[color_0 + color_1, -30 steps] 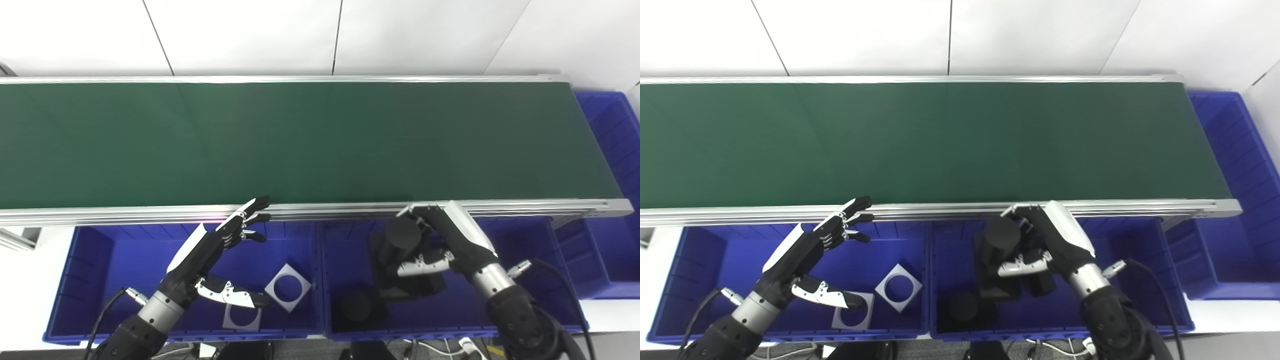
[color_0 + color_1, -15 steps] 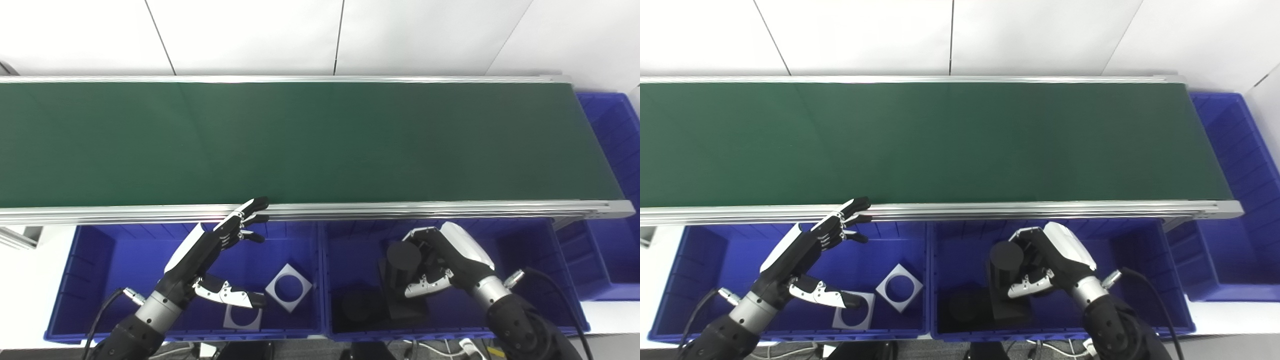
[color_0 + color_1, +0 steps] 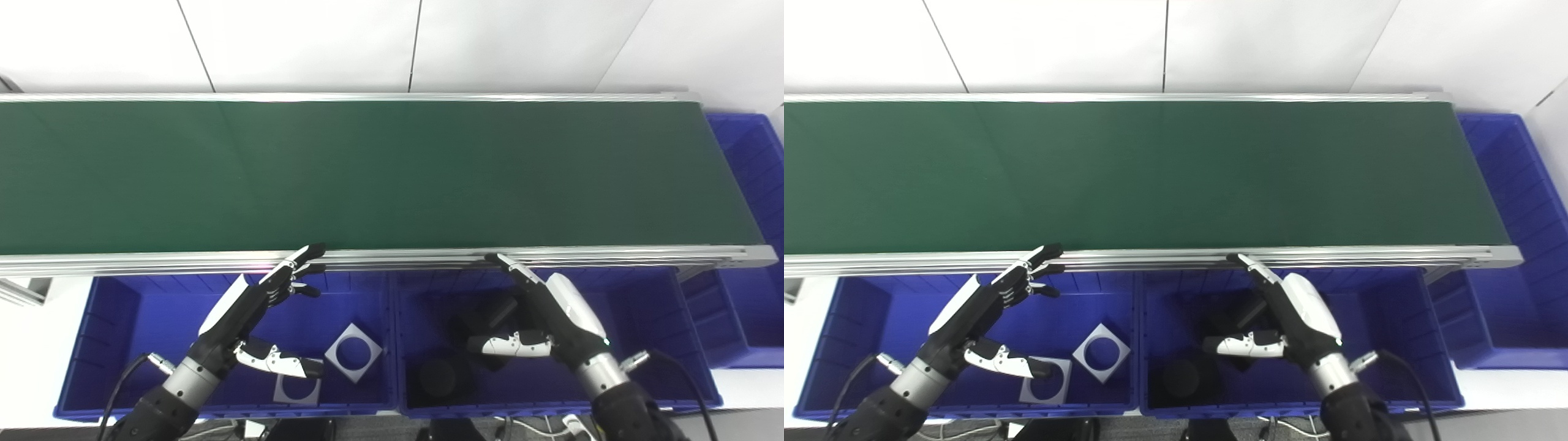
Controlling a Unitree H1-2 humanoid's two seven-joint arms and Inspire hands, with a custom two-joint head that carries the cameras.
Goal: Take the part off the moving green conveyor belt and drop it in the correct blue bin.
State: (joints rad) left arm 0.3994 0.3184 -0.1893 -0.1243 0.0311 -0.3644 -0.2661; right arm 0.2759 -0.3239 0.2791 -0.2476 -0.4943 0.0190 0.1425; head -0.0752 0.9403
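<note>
The black part lies tilted in the right-hand blue bin, long axis running diagonally (outline murky, half hidden) under the right hand, fingers apart; left hand likewise spread, empty.

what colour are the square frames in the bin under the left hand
Light grey square frames, best seen in the left eye view.

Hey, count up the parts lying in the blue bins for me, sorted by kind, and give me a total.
Grey square plates, each with a round hole: 2
Black parts: 2 that can be told apart
Total: 4
</note>
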